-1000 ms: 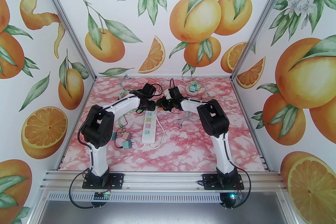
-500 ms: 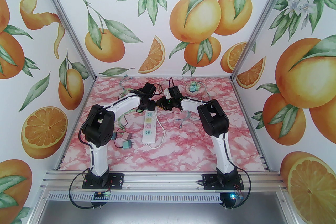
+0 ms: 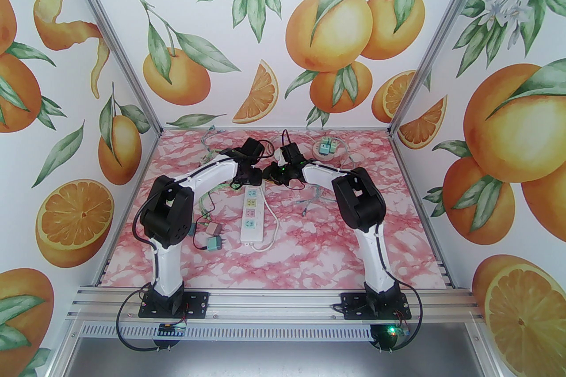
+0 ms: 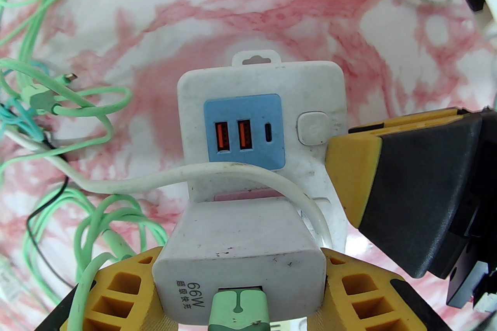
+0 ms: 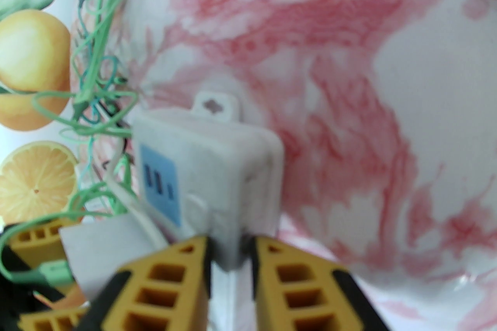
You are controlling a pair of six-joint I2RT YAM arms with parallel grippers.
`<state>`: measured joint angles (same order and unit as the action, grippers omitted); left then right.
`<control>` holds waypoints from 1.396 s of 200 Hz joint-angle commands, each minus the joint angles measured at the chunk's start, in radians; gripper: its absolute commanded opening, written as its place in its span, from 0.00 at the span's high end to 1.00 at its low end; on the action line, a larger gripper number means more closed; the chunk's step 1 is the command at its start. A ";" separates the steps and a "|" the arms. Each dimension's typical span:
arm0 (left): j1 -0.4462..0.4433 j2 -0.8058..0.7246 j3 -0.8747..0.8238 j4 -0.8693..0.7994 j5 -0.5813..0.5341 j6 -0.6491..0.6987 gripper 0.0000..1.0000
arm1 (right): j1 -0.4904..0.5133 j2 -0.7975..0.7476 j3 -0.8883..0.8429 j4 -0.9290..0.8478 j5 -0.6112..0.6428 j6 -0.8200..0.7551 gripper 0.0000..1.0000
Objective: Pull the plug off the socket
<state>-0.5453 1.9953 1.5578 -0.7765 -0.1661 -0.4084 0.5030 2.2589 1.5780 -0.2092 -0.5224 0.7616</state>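
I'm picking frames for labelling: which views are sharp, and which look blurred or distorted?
Left wrist: sharp, the 66W print on the charger reads clearly, though the edges bow with wide-angle distortion. Right wrist: soft throughout, with the power strip and yellow fingers blurred. Top external: crisp and evenly lit, no glare.

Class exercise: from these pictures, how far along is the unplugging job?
Done: left gripper shut on the white charger, right gripper clamping the edge of the power strip. In hand: the pull itself. Left: the charger sits against the pink socket, so it has yet to come clear.
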 commanded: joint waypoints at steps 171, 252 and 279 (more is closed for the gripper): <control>0.110 -0.307 -0.006 -0.063 0.076 -0.073 0.71 | 0.007 0.009 0.030 -0.178 0.074 -0.062 0.72; 0.262 -0.637 -0.344 0.026 0.192 -0.202 0.69 | -0.001 -0.153 0.154 -0.143 0.010 -0.144 0.49; 0.325 -0.739 -0.451 0.026 0.207 -0.211 0.69 | -0.001 -0.205 0.140 -0.135 0.013 -0.143 0.41</control>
<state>-0.2626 1.3525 1.1812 -0.7891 0.0101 -0.5888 0.5056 2.1326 1.6955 -0.3439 -0.4984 0.6411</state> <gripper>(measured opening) 0.513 0.558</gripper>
